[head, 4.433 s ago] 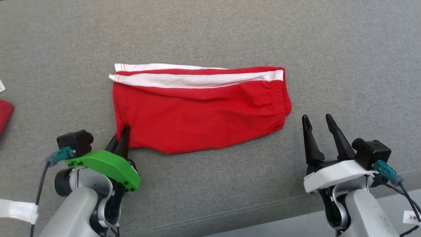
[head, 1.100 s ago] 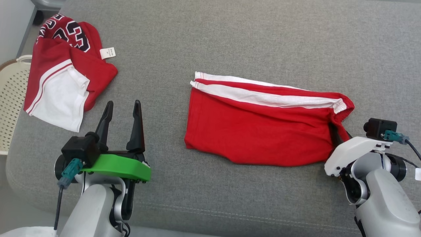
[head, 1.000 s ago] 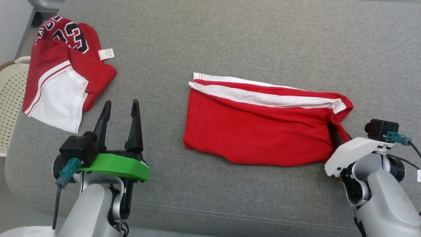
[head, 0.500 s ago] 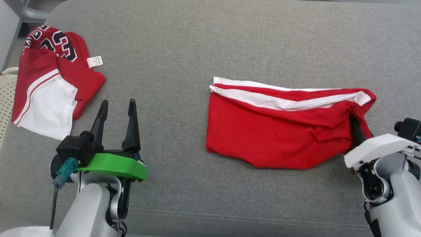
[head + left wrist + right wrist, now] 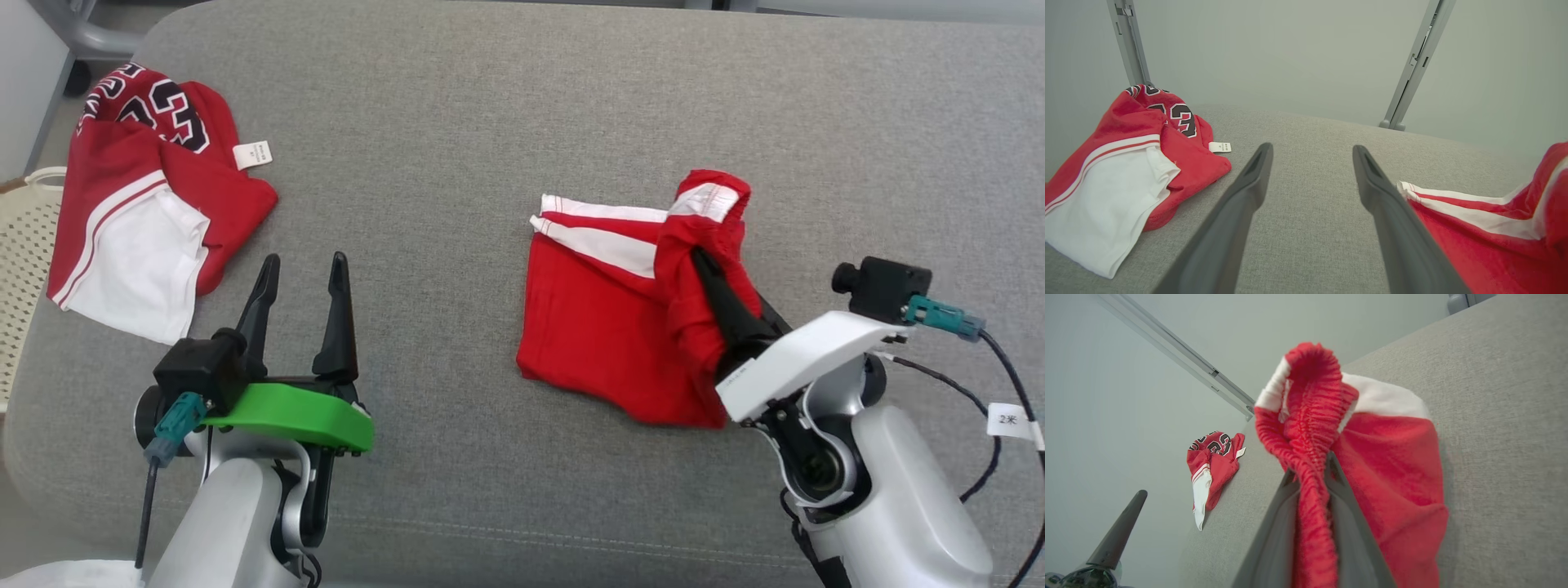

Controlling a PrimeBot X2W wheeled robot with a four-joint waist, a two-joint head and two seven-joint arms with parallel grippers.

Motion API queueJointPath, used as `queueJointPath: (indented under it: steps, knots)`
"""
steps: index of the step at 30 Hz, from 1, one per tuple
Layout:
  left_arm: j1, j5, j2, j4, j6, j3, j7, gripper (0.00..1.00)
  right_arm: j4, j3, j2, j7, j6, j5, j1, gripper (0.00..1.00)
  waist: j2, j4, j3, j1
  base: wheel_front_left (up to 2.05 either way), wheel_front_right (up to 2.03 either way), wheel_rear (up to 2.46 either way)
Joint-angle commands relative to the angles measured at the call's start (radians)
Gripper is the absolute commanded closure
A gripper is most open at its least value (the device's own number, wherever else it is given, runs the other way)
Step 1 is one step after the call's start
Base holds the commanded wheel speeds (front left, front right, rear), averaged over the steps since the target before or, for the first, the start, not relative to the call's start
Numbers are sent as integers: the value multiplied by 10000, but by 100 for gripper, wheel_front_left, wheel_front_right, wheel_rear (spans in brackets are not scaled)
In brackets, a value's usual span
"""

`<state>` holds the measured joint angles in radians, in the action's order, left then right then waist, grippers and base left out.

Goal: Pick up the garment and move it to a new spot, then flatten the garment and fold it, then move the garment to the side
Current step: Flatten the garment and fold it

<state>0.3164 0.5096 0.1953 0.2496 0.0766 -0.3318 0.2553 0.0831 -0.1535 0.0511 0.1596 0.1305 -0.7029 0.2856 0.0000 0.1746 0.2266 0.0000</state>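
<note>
Taking the red shorts (image 5: 588, 318) as our mark, we find a cream perforated basket (image 5: 20, 269) far to their left, past the edge of the grey upholstered bench (image 5: 457, 122). Between the basket and the shorts a red-and-white jersey (image 5: 188, 196) numbered 23 lies crumpled on the bench, its small white label (image 5: 251, 154) on the side facing the shorts. Closer to the shorts, but apart from them, the left pincer (image 5: 305, 261) has its two dark fingers spread wide with nothing between them.

The shorts lie right of the bench's middle. Their left half rests flat, with the white side stripes along the far edge. Their right end is raised off the bench and doubled back over the flat half. There the right pincer (image 5: 700, 260) is clamped on the elastic waistband (image 5: 1310, 400). In the right wrist view we see the gathered red band pinched between its closed fingers, with red and white cloth bunched above them.
</note>
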Motion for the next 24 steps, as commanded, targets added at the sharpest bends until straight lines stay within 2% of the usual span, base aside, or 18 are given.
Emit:
queueJointPath:
  steps: [1, 2, 4, 5, 11, 12, 13, 14, 17, 22, 24]
  knots:
    - [75, 16, -56, 23, -26, -64, -22, 0, 428, -340, 16, -296, 3, -58, 294, 100, 0, 179, -5, 0, 0, 0, 0]
    - [92, 6, -85, 46, -43, -111, -26, 0, 752, -589, 13, -518, 3, 171, 471, 100, 0, 259, -15, 0, 0, 0, 0]
    - [99, 9, -123, 76, -55, -156, -29, 0, 1484, -1075, 7, -900, 3, -156, 768, 100, 0, 409, -25, 0, 0, 0, 0]
    - [100, 10, -141, 105, -62, -190, -24, 0, 1834, -1280, 12, -1119, 3, 129, 995, 100, 0, 489, -34, 0, 0, 0, 0]
    - [108, 91, -214, 280, 14, -231, -34, 0, 3645, -2083, 10, -2154, 3, 180, 1839, 100, 0, 825, -3, 0, 0, 0, 0]
    - [93, 101, -196, 284, 13, -217, -28, 0, 3856, -2196, 13, -2286, 3, 49, 1981, 65, 0, 830, 7, 0, 0, 0, 0]
    - [79, 106, -180, 294, 20, -207, -23, 0, 4046, -2339, 20, -2428, 3, -68, 2117, 8, 0, 826, 14, 0, 0, 0, 0]
    - [71, 105, -162, 299, 27, -195, -18, 0, 4242, -2490, 22, -2533, 3, -90, 2238, 0, 0, 815, 23, 0, 0, 0, 0]
    - [85, 102, -150, 323, 47, -177, -4, 0, 4570, -3005, 10, -2859, 3, -640, 2490, 0, 0, 794, 20, 0, 0, 0, 0]
    - [107, 116, -182, 341, 69, -148, 5, 0, 4423, -4250, 22, -3014, 2, -1613, 2717, 0, 0, 699, -28, 0, 0, 0, 0]
    - [73, 100, -148, 307, 107, -124, 15, 0, 4296, -4622, 19, -3162, 3, -1574, 2843, 0, 0, 611, -39, 0, 0, 0, 0]
